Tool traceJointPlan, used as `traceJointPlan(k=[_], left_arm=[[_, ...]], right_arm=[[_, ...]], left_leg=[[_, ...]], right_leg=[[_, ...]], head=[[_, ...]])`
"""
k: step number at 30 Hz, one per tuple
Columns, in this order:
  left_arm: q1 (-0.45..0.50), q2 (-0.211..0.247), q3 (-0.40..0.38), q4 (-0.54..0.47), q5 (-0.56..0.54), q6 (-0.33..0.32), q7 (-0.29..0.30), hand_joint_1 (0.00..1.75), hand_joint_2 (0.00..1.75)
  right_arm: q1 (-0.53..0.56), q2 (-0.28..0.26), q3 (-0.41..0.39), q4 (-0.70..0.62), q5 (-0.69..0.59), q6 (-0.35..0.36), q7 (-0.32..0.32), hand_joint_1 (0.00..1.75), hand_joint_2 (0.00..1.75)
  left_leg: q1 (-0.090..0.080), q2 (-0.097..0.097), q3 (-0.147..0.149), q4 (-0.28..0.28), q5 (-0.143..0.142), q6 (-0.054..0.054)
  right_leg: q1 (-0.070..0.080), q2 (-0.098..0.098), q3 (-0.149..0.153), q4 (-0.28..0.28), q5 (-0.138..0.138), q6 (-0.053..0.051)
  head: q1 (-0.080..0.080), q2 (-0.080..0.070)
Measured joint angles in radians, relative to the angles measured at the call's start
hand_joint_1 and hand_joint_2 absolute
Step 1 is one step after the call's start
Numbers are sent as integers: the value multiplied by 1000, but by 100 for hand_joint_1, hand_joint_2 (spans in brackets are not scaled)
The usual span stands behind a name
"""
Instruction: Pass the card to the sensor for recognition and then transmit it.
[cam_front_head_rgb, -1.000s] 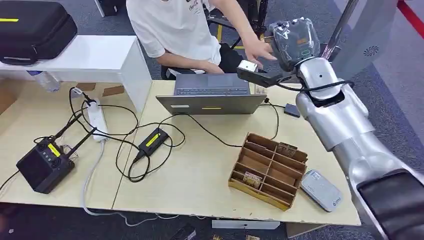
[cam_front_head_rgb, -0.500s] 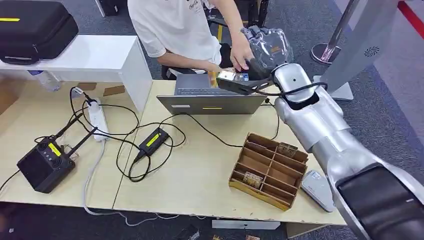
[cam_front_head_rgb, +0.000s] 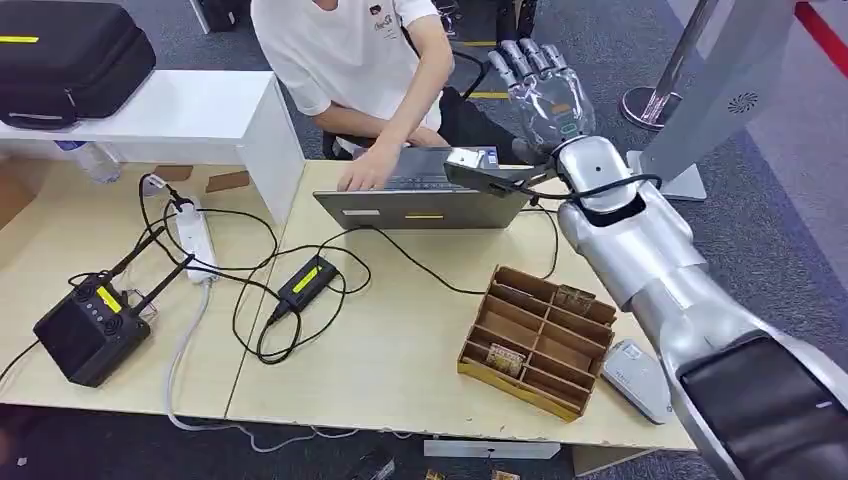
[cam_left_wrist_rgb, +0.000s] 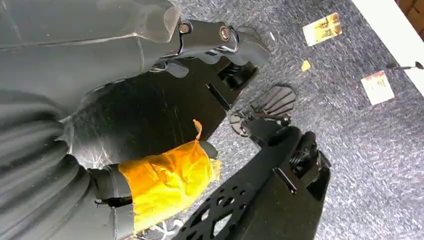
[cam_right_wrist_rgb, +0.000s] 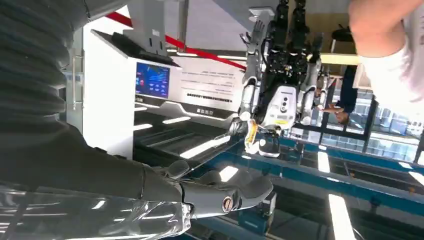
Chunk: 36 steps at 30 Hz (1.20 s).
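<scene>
Right hand (cam_front_head_rgb: 540, 85) is up past the far edge of the tabletop (cam_front_head_rgb: 400, 330), fingers spread and pointing up, nothing in it. The card isn't visible in the hand or on the laptop (cam_front_head_rgb: 425, 190), so I can't say where it sits now; my guess is the person (cam_front_head_rgb: 350, 50) has it, but their hand (cam_front_head_rgb: 362, 175) is resting on the laptop keys and shows no card. Risks from here: the arm hangs right over the laptop's back corner, with its wrist camera bracket (cam_front_head_rgb: 480, 172) just above the lid, so a careless retract down and back could clip the screen or drag the cable (cam_front_head_rgb: 420, 262). The person's forearm is close beside the hand too (a sweep toward them is the worst case). On the way home the elbow passes over the wooden organizer (cam_front_head_rgb: 535, 340) and the grey sensor (cam_front_head_rgb: 635, 380) at the near edge; a low path could knock either off the tabletop. Left hand (cam_left_wrist_rgb: 165, 180) hangs by the robot's side over the floor, wrapped in yellow tape; can't tell how far it's open. Cards (cam_left_wrist_rgb: 322, 29) lie on the carpet there, so drops look like a real failure mode.
</scene>
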Motion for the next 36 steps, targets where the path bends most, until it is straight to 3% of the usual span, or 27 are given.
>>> traceJointPlan(k=[9,15,28,33,36], left_arm=[[11,3,0,0,19,17,-8,0,175],[25,10,0,0,47,31,-23,0,175],[53,24,3,0,94,50,-45,0,175],[61,29,10,0,112,53,-49,0,175],[64,30,10,0,121,54,-51,0,175]], right_arm=[[34,-114,-33,-4,-36,-32,-33,0,175],[21,-241,-66,1,-35,-16,-27,0,175],[-154,-640,-90,119,80,133,18,0,175],[-153,-809,-92,158,94,185,65,0,175],[-97,-910,-125,179,79,190,87,0,175]], left_leg=[[0,0,0,1,0,0],[0,-3,-1,2,0,0],[-1,-8,-6,6,-1,2],[-1,-8,-6,6,-2,3],[0,-9,-6,6,-3,5]], right_leg=[[0,0,0,-1,0,0],[0,-3,0,-1,0,0],[-1,-8,-1,-2,0,1],[-1,-8,-1,-3,0,2],[0,-10,0,-4,-1,3]], head=[[0,0],[0,0],[0,0],[-1,0],[0,0]])
